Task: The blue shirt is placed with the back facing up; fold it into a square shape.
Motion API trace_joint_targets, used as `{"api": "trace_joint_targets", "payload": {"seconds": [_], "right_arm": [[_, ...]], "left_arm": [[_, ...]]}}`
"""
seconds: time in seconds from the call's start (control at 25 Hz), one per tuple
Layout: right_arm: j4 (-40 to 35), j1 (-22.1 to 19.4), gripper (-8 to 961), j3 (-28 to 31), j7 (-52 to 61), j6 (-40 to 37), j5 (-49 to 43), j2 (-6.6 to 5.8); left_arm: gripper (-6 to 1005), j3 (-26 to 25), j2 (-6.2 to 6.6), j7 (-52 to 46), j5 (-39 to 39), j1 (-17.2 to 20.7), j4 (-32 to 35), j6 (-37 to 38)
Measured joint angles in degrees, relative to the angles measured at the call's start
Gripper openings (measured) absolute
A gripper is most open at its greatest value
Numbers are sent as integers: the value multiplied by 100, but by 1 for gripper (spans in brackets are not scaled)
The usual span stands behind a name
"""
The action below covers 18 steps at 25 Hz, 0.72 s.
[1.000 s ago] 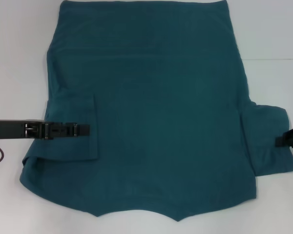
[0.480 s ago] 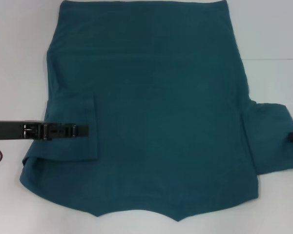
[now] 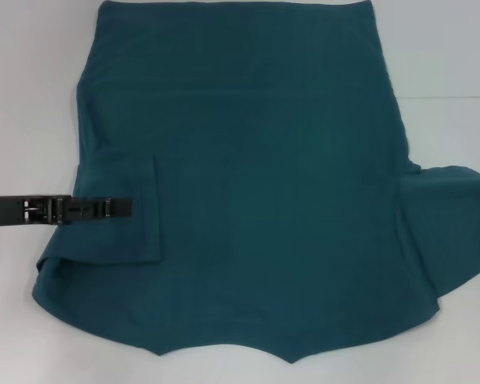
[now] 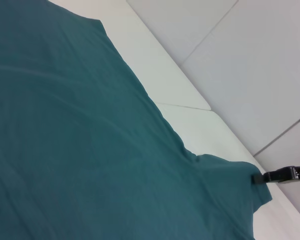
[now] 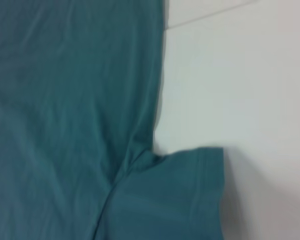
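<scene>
The blue shirt (image 3: 256,184) lies spread flat on the white table. Its left sleeve (image 3: 120,172) is folded inward onto the body. My left gripper (image 3: 126,207) hovers well above that folded sleeve, open and holding nothing. The right sleeve (image 3: 452,232) is pulled outward, reaching the right edge of the head view. My right gripper is out of the head view. It shows in the left wrist view (image 4: 257,177), shut on the edge of that sleeve (image 4: 230,185). The right wrist view shows the sleeve (image 5: 175,200) and shirt body (image 5: 65,100).
The white table (image 3: 24,80) shows bare on both sides of the shirt, with a seam line (image 3: 448,98) at the right. The shirt's far edge reaches the top of the head view.
My left gripper has drawn back slightly leftward over the folded sleeve, which stayed put. My right gripper has moved right out of the head view, pulling the right sleeve outward.
</scene>
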Motion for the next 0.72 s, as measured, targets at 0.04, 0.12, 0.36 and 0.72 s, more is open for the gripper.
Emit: {"api": "trace_joint_targets", "payload": {"seconds": [0.04,0.12,0.36,0.72], "right_arm": [[-8,11,23,1,46,1,4,-28],[-12,51,23,12,180,-27,47,-79],[33,334,24,-1,274,-730,117,-28],[64,871,23,-152,381,-1092,226,478]], "left_arm": [[638,-6,4,0,0,4,0,2],[638,-10,11,0,0,11,0,3],[637,-12,10,0,0,0,0,-3],[637,-57,4,-69,-5,-49,0,-62]]}}
